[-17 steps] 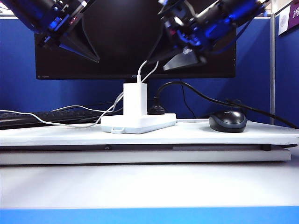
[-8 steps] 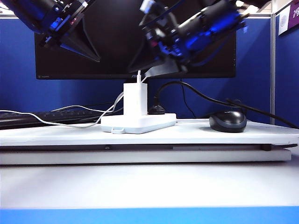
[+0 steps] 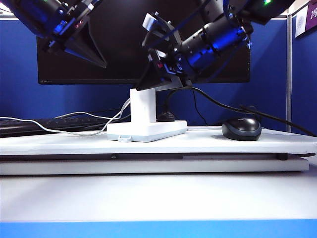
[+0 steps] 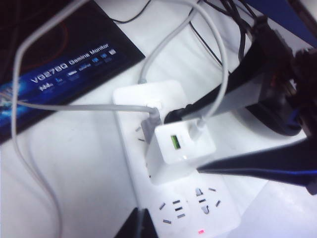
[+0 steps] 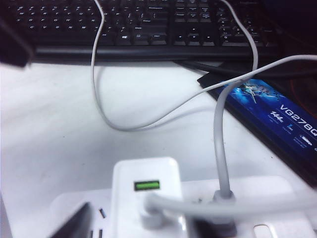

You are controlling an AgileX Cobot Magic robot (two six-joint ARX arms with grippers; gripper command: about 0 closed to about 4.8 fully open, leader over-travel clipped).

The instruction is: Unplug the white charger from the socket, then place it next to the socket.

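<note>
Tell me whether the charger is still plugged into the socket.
Plugged in. The charger stands upright on the socket, base flush, in the exterior view; the right gripper straddles its top, the left gripper hangs clear.

A: Which markings are legible?
B: The monitor base (image 4: 64, 64) carries "VG278Q" with "Gaming Monitor" beside it in white; a row of small logos follows, too small to read. The right wrist view shows the same monitor base (image 5: 277, 124), reading "VG278Q" and "144"
A: Anything else?
B: The keyboard (image 5: 148, 25) key legends are blurred. The sign (image 3: 305, 20) at the far right of the exterior view has characters that cannot be made out
</note>
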